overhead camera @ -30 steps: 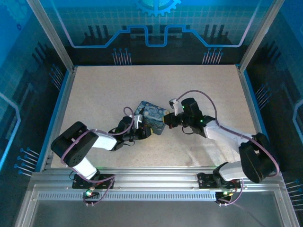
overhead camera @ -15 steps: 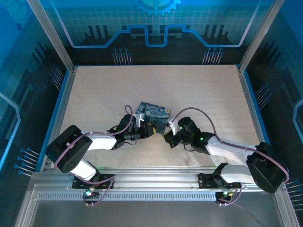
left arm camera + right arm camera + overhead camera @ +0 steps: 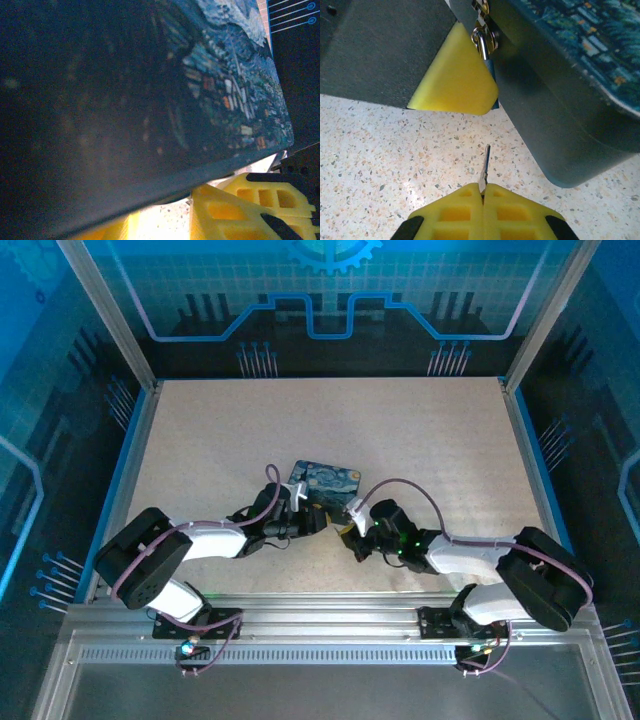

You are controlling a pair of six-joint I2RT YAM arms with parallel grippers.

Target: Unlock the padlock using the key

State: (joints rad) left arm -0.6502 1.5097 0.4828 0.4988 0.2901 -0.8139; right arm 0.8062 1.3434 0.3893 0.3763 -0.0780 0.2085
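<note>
In the top view, a blue painted tin (image 3: 325, 481) is seen near the middle of the speckled table (image 3: 200, 440). The left gripper (image 3: 310, 521) is set against the tin's near left corner. The right gripper (image 3: 351, 536) is placed just beside the tin's near edge, a little to the right of the left one. The two grippers are brought close together in front of the tin. At this size their jaws cannot be made out.

In the left wrist view, the tin's dark side is pressed up close to the camera, and its painted lid is seen at the upper right. Yellow finger pads (image 3: 225, 215) are seen under the tin's lower edge, with a strip of bright table between them. Whether the left gripper is clamped on the tin cannot be told.

In the right wrist view, the right gripper's yellow pads (image 3: 465, 212) are clenched together, and the key (image 3: 484, 167) is pinched between them. Its thin blade is pointed away from the gripper, towards the padlock (image 3: 485, 42). The padlock is hung from the clasp on the tin's front wall and is partly covered by a yellow pad of the left gripper (image 3: 455, 80), which is laid against that wall. The key's tip is kept apart from the padlock, with bare table between them.
</note>
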